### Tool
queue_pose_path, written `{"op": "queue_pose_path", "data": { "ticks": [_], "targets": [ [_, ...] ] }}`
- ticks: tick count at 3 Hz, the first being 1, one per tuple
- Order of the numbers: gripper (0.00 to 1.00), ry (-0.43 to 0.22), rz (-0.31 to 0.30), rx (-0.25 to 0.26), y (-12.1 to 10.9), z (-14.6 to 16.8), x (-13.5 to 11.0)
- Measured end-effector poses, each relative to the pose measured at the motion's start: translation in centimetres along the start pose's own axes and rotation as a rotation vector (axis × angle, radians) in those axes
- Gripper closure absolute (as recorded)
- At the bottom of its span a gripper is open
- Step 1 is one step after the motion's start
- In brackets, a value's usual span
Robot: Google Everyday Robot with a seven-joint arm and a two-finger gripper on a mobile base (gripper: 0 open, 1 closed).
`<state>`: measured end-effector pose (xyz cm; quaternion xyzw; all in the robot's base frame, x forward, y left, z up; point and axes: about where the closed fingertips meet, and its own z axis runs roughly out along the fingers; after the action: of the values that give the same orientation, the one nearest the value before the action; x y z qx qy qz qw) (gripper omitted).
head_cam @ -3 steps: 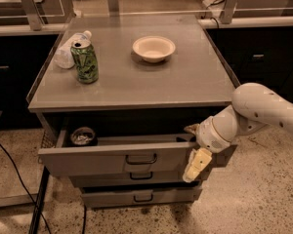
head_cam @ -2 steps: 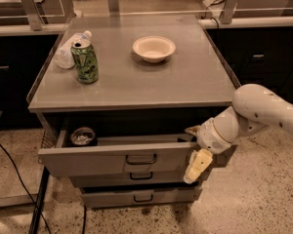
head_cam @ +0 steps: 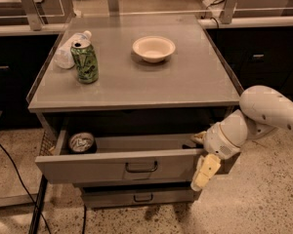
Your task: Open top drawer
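The top drawer (head_cam: 112,167) is a wide grey metal drawer with a small dark bar handle (head_cam: 141,167) at its centre. It stands pulled out from under the cabinet top, and its shallow tray (head_cam: 136,143) shows. A can (head_cam: 82,142) stands in the tray's left corner. My gripper (head_cam: 203,156) is at the right end of the drawer front, up against it, and the white arm (head_cam: 268,112) reaches in from the right. It is well to the right of the handle.
On the grey cabinet top (head_cam: 185,82) stand a green can (head_cam: 85,61), a crumpled plastic bottle (head_cam: 68,50) and a cream bowl (head_cam: 154,48). A lower drawer (head_cam: 136,197) is closed beneath. Dark counters flank the cabinet. Black cables (head_cam: 14,174) lie on the speckled floor at the left.
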<state>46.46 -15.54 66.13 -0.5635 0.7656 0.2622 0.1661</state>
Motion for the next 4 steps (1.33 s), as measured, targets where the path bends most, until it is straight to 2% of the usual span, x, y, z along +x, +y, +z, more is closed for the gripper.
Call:
{"op": "queue_pose_path", "data": {
  "ticks": [2,4],
  "targets": [
    [0.00,0.025,0.037,-0.087,4.0,-3.2,2.1],
    [0.00,0.065,0.075,-0.229,7.1,-6.2,3.5]
  ]
}}
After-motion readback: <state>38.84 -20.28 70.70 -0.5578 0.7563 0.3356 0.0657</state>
